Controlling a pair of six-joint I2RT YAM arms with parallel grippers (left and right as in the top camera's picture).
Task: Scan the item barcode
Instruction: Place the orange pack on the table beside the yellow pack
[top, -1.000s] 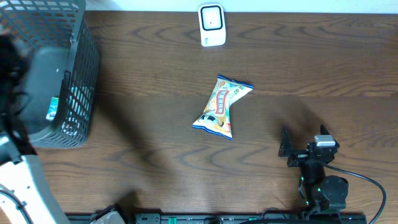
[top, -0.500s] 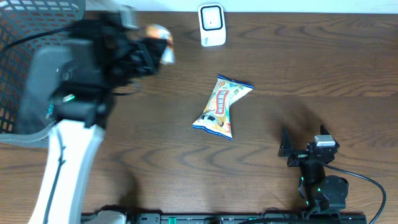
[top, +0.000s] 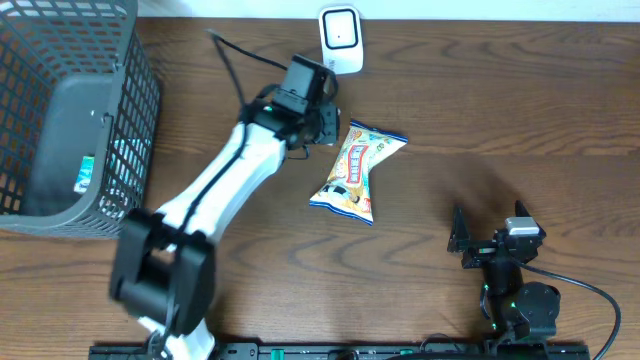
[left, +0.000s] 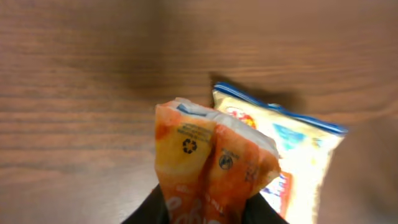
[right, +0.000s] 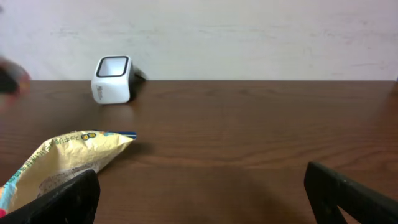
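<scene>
The left gripper (top: 322, 120) pinched an orange snack packet (left: 211, 165) near the white scanner (top: 340, 40) (right gripper (right: 199, 186) idle, jaws spread). Next, I judged, it needed setting down on the table beside the snack bag.

A: Where does everything sit on the worktop (top: 520, 100)?
B: Basket (top: 60, 120) at the far left; scanner (top: 340, 40) at the back edge, centre; 1 snack bag (top: 358, 170) mid-worktop, before the scanner.
A: And the 2 arms?
B: Left pincer (top: 328, 118) between scanner and snack bag, just left of the bag's back end, a packet (left: 211, 168) between its fingers; right pincer (top: 488, 225) at the front right, well apart from the bag.
</scene>
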